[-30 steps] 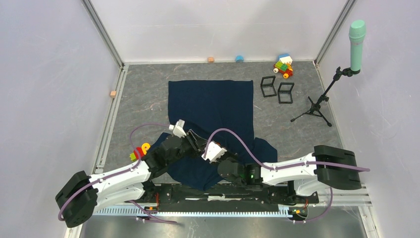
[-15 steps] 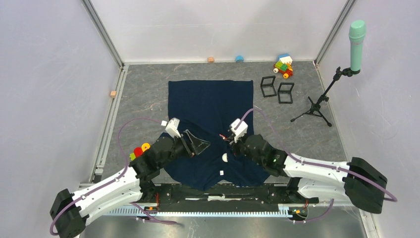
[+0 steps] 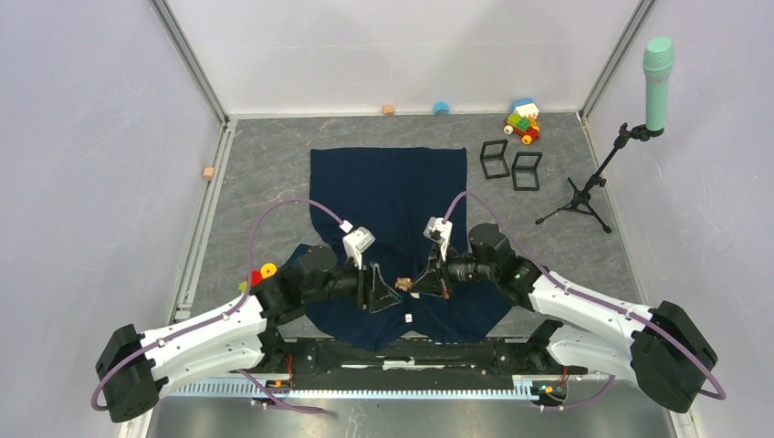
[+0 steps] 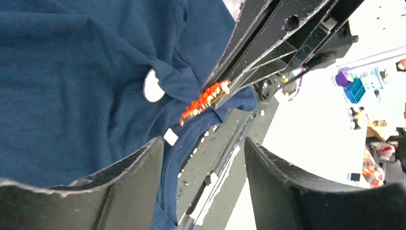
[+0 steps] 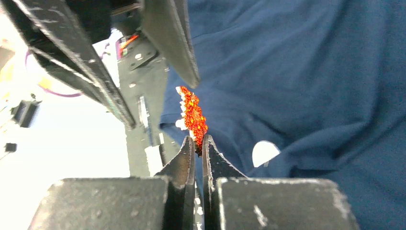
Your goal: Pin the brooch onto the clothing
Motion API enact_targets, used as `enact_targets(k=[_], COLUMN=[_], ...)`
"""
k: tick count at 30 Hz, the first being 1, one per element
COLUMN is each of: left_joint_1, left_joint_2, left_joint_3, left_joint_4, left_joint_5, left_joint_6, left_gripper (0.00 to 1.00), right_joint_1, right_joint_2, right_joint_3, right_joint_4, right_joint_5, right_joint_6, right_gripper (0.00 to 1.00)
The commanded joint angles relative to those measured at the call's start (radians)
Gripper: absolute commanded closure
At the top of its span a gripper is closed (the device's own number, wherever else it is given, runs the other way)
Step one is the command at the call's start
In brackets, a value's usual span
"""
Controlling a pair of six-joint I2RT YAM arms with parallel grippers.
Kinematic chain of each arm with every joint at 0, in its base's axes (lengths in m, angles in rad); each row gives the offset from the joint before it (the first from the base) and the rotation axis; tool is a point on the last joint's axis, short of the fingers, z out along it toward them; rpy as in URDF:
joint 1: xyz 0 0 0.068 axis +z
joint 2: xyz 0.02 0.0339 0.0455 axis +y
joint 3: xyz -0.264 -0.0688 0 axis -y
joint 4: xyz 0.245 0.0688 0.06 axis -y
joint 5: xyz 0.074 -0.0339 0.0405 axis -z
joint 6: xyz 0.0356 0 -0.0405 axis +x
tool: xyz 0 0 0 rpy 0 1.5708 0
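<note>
The clothing point(image 3: 388, 187) is soft cloth, dark blue and matt, with wrinkles. The brooch point(image 5: 193, 115) looks bumpy and sparkly. The right gripper point(image 5: 198, 139) has black, matt fingers point(image 5: 213, 163). At 9 o'clock of the clothing, the table point(image 3: 265, 182) looks like smooth grey stone.

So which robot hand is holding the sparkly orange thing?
The right gripper: it is pinched shut on the orange brooch, while the left gripper stands open, gripping nothing.
</note>
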Motion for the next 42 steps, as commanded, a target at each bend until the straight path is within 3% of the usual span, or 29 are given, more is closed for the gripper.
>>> enact_targets(k=[1,6,14,25,36,42], left_joint_1=[-0.043,-0.081,-0.114,-0.153,-0.159,-0.161], left_joint_2=[0.018,0.055,0.054,0.119,0.109,0.094], left_joint_3=[0.029,0.055,0.053,0.051,0.048,0.043], left_joint_4=[0.050,0.029,0.071,0.167,0.138,0.150], left_joint_5=[0.062,0.010,0.014,0.025,0.007,0.020], left_joint_6=[0.089,0.113,0.114,0.089,0.105,0.101], left_gripper=[0.35,0.49,0.51,0.77,0.70,0.78], right_joint_1=[-0.003,-0.004,-0.004,-0.003,-0.002,-0.003], right_joint_2=[0.013,0.029,0.041,0.059,0.069,0.084], right_joint_3=[0.055,0.064,0.085,0.093,0.102,0.102], right_joint_4=[-0.024,-0.037,-0.084,-0.125,-0.199,-0.215], right_joint_5=[-0.222,-0.239,-0.245,-0.243,-0.232,-0.244], right_joint_6=[0.028,0.033,0.008,-0.030,-0.088,-0.109], right_gripper=[1.00,1.00,1.00,1.00,1.00,1.00])
